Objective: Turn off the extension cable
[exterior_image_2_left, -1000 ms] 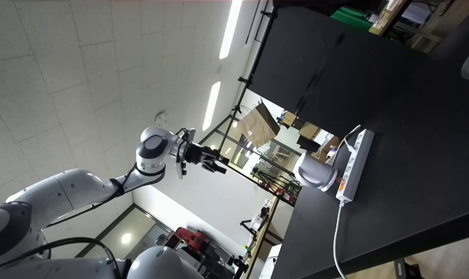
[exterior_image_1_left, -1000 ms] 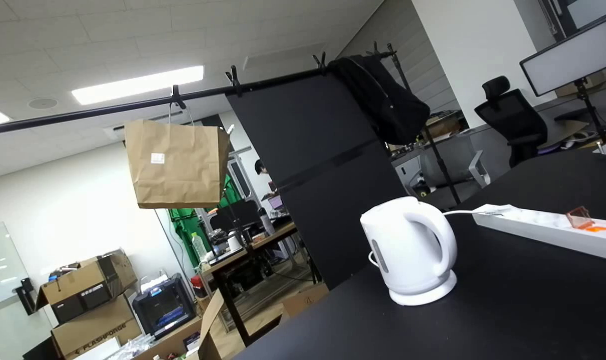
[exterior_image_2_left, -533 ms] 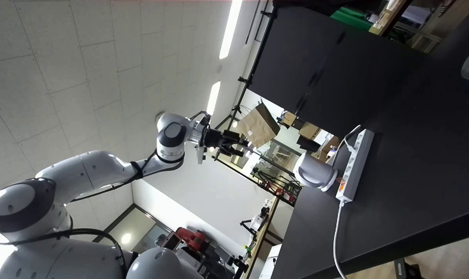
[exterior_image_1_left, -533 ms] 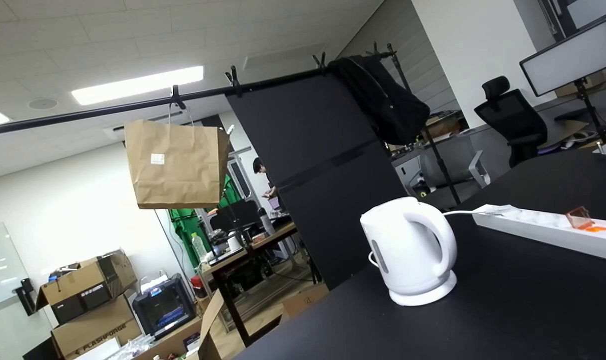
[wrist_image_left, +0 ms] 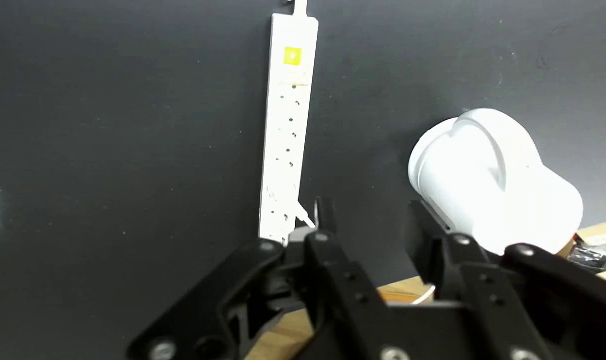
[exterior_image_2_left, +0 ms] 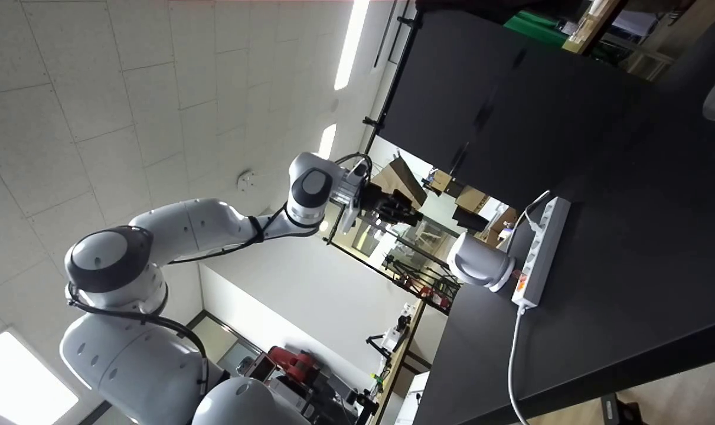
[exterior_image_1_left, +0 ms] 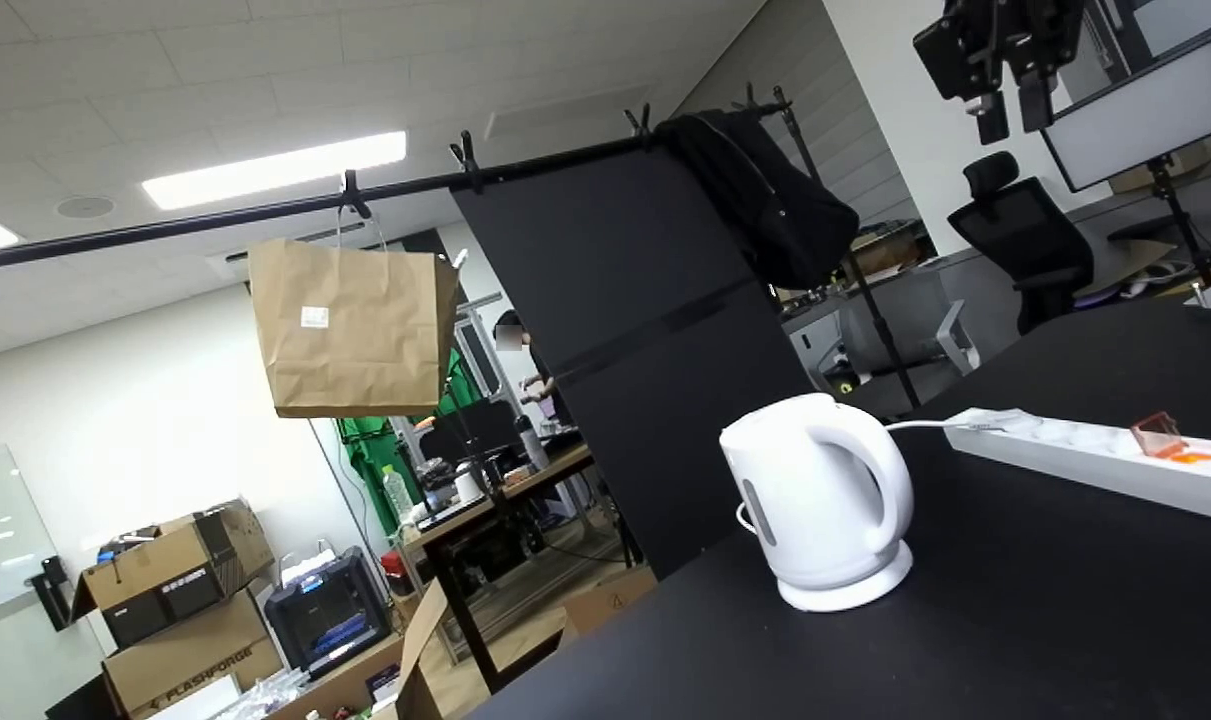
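The extension cable, a long white power strip (wrist_image_left: 286, 125), lies flat on the black table in all views. Its lit switch (wrist_image_left: 292, 56) looks yellow in the wrist view and orange in both exterior views, with a clear reddish flap (exterior_image_1_left: 1158, 437) raised beside it. A white plug (wrist_image_left: 301, 212) sits in a socket towards the opposite end, which a finger partly covers in the wrist view. High above the table hangs my gripper (wrist_image_left: 370, 210), also seen at the top of an exterior view as the black gripper (exterior_image_1_left: 1013, 112). Its jaws stand part-way apart with nothing between them.
A white kettle (exterior_image_1_left: 825, 500) stands beside the strip, its handle (wrist_image_left: 488, 135) towards the camera in the wrist view. A white cord (exterior_image_2_left: 513, 360) runs from the strip's switch end over the table edge. A paper bag (exterior_image_1_left: 355, 330) hangs from a rail behind.
The arm has swung towards the table and strip, and the gripper has come into view at the top of an exterior view. Its jaws have drawn closer together. Kettle and strip have not moved.
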Controlling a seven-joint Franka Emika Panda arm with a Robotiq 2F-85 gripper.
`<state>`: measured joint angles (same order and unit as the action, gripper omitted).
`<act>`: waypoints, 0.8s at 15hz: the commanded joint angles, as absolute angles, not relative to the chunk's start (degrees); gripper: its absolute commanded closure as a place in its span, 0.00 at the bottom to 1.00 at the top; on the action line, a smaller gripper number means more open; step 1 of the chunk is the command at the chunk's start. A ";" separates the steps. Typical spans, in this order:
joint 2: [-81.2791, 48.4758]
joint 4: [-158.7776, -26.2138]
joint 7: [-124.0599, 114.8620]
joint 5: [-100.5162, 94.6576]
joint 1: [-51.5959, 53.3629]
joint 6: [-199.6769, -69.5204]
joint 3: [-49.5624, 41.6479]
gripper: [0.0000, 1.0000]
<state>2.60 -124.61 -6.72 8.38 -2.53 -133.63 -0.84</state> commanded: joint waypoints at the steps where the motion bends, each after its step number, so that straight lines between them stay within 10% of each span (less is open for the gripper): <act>1: 0.87 -123.66 -6.66 8.90 -2.22 -133.60 -1.20 0.64; 4: -2.46 -121.92 -6.78 8.99 -2.25 -133.60 -1.25 0.82; 12: -2.65 -121.32 -6.80 9.01 -2.25 -133.57 -1.26 0.83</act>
<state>-2.65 -121.40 -6.81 9.00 -2.52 -133.69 -0.97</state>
